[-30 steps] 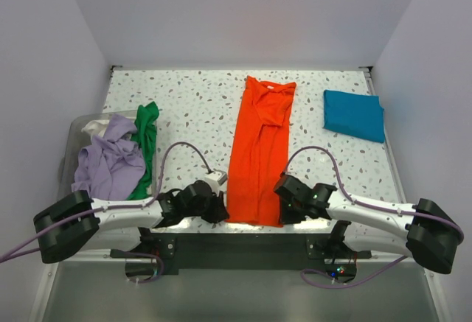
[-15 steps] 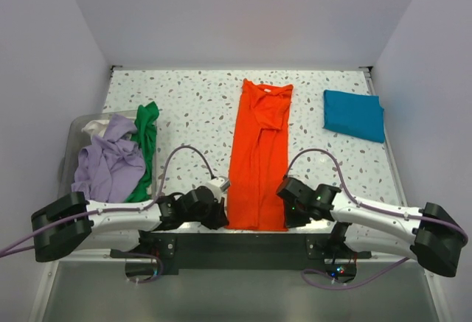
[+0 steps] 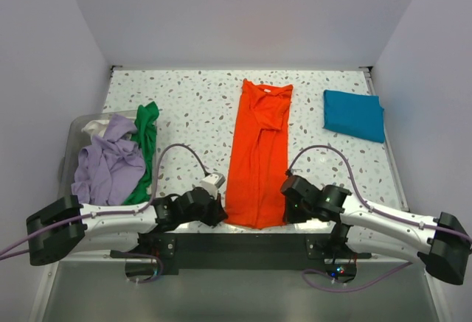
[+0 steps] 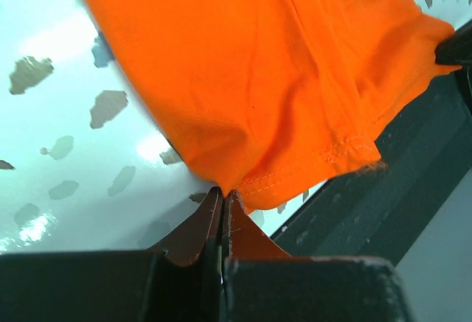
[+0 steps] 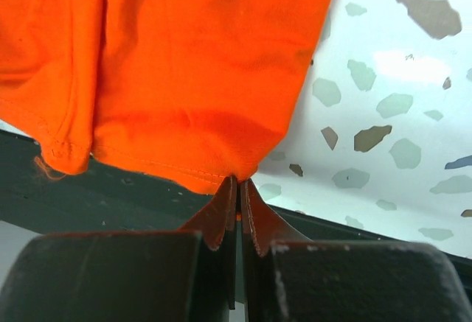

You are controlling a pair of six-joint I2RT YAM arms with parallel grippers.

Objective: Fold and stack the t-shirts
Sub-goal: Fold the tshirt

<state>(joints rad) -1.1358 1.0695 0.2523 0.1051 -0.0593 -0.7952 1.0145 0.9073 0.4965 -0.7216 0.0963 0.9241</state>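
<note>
Hem corners of the orange t-shirt (image 3: pixel 258 152) are being pinched, the held bits hidden, by the left gripper (image 4: pixel 223 191) and right gripper (image 5: pixel 237 180) at the near edge of the speckled tabletop (image 3: pixel 192 101)

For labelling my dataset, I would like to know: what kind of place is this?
Most likely a robotics lab test cell: plain white walls box in a speckled table, and the left arm and right arm, mounted at its near edge, hold an orange t-shirt.

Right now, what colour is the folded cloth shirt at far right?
The folded cloth shirt is teal-blue; top external view.
</note>
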